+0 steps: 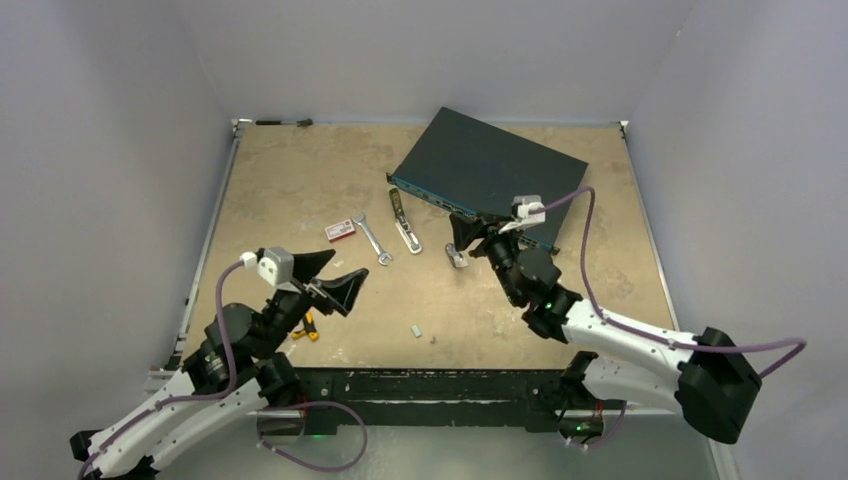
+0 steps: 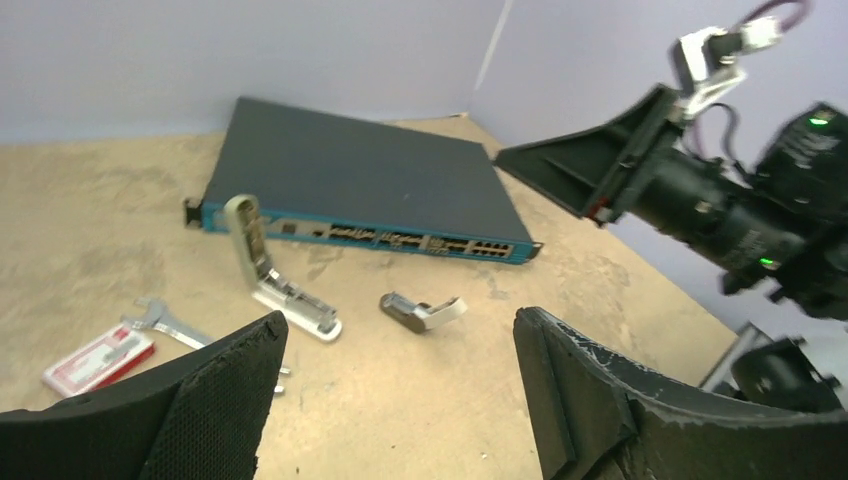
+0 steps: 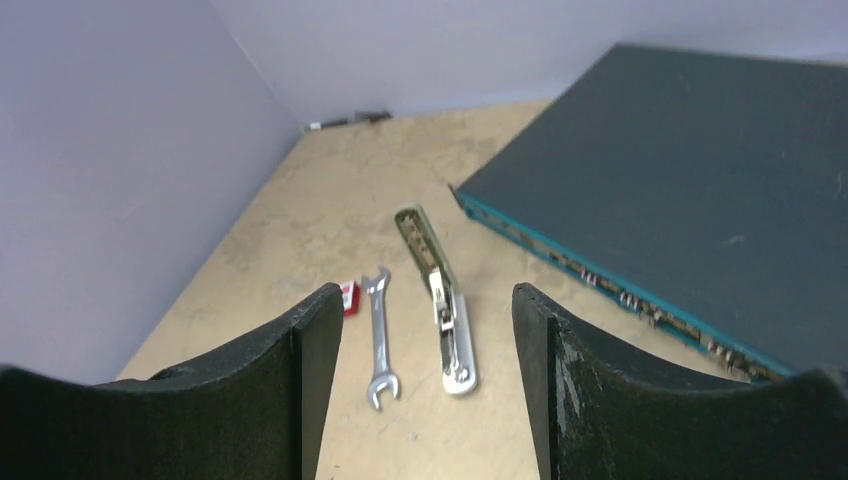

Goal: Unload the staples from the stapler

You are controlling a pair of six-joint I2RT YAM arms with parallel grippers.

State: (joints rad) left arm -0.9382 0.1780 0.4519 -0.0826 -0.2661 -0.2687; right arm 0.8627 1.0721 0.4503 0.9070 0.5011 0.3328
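**Stapler lying open mid-table, both grippers hanging empty**

The stapler (image 1: 404, 222) is lying hinged open around the middle of the table (image 1: 290, 180). Its pale cover is tilting up off the silvery base (the left wrist view is showing this best). The dark channel inside the cover is showing in the right wrist view.

Just beside it on its left, a silver wrench (image 1: 373, 240) is lying roughly parallel and not touching it. A small red and white box (image 1: 340, 230) is sitting just beside the wrench's far end. Whether the two are touching I cannot tell.

To the stapler's right, a small grey and white part (image 2: 422, 311) is lying on the table by itself. Behind it, a flat dark network switch (image 1: 487, 175) is sitting at an angle, its teal port face turning toward the stapler's far end.

The right gripper (image 1: 468, 232) is hanging in front of the switch, above the small part. Its fingers are standing wide apart with nothing between them.

The left gripper (image 1: 350, 262) is hovering over the near left of the table, well apart from the stapler. Its fingers are likewise spread wide and gripping nothing.
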